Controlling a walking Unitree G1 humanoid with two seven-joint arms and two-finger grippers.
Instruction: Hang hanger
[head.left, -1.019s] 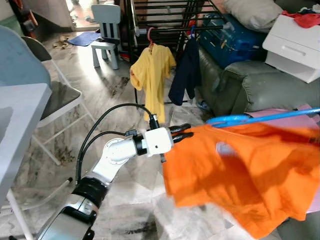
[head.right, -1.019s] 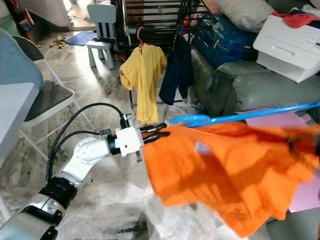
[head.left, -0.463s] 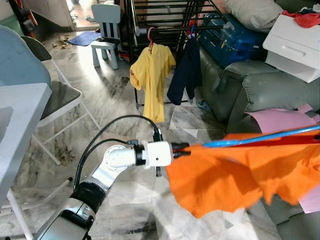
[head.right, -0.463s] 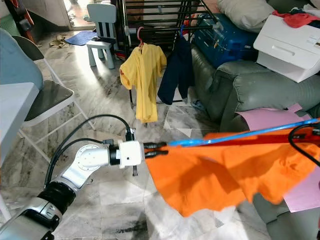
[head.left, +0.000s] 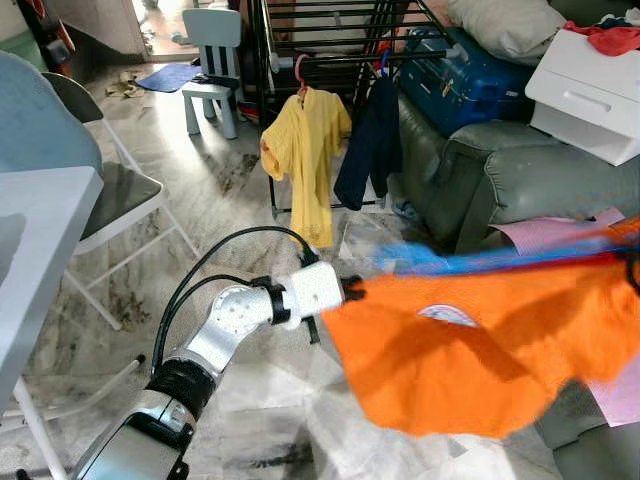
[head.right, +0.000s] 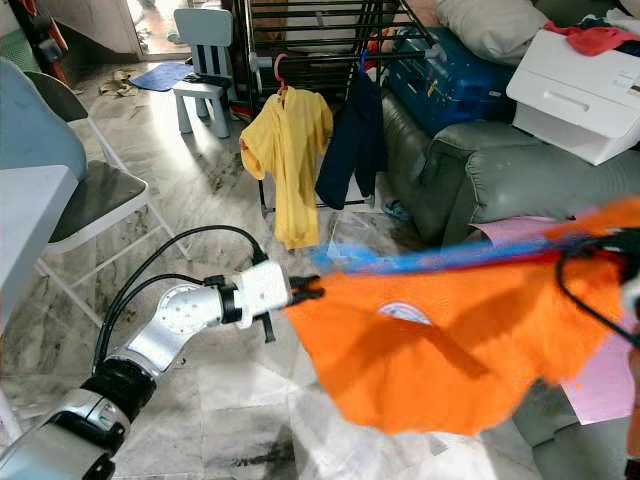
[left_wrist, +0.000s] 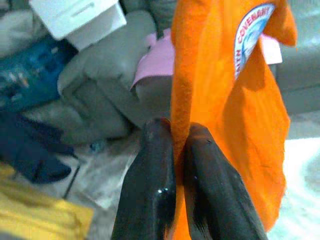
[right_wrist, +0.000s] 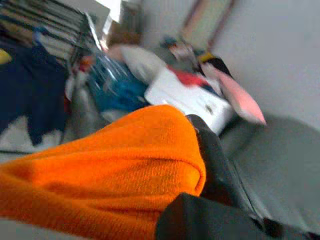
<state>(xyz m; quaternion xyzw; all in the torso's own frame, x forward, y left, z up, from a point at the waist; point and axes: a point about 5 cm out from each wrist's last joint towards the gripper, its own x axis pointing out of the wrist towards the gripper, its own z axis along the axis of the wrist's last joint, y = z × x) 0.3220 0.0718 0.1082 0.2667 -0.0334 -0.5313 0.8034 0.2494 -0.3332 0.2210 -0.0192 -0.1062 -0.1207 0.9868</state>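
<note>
One orange shirt (head.left: 470, 350) on one blue hanger (head.left: 470, 262), left gripper (left_wrist: 175, 150) pinching its edge, right gripper (right_wrist: 210, 165) clamping it too

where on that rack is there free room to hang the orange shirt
The rack front rail is crowded: yellow shirt beside navy garment. Bare floor lies between the yellow shirt and small chair. Left hand pinches the orange shirt.

Blue hanger (head.left: 470, 262) carries an orange shirt (head.left: 480, 350), stretched roughly level above the floor in front of the sofa, motion-blurred. The shirt drapes below the hanger, white-and-blue round logo facing up. Left gripper (left_wrist: 176, 150) pinches the shirt's left edge; the shirt's right end bunches over the right gripper (right_wrist: 210, 165).
</note>
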